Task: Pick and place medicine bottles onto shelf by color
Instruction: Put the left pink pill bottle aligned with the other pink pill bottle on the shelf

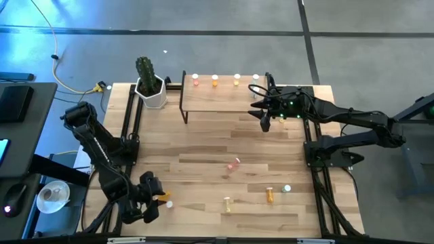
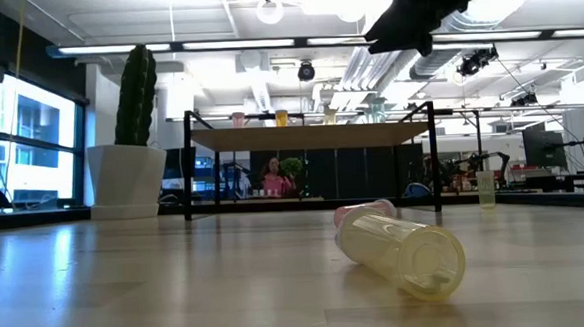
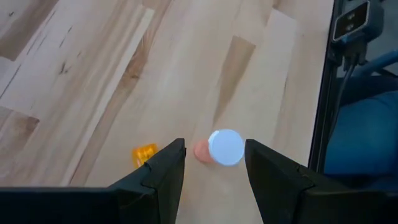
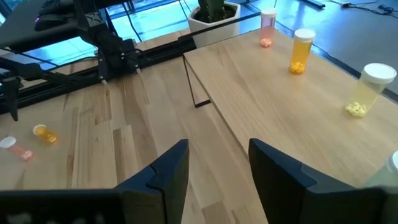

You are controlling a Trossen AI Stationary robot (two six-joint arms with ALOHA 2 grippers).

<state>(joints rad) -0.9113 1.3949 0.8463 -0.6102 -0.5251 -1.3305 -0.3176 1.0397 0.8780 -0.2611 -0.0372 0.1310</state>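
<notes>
A cactus [image 1: 145, 68] in a white pot [image 1: 154, 94] stands, apparently upright, at the table's [image 1: 203, 156] far-left corner.

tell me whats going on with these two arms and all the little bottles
Five medicine bottles already stand on the shelf: pink, orange, yellow and two pale ones at the end. The right gripper hovers open, empty, by the shelf. The left gripper is open above a pink bottle near the table's front left corner.

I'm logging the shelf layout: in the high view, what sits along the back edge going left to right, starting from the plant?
Cactus pot → pink bottle → orange bottle → yellow bottle → pale green bottle → right end effector, open at the shelf's right end.
</notes>
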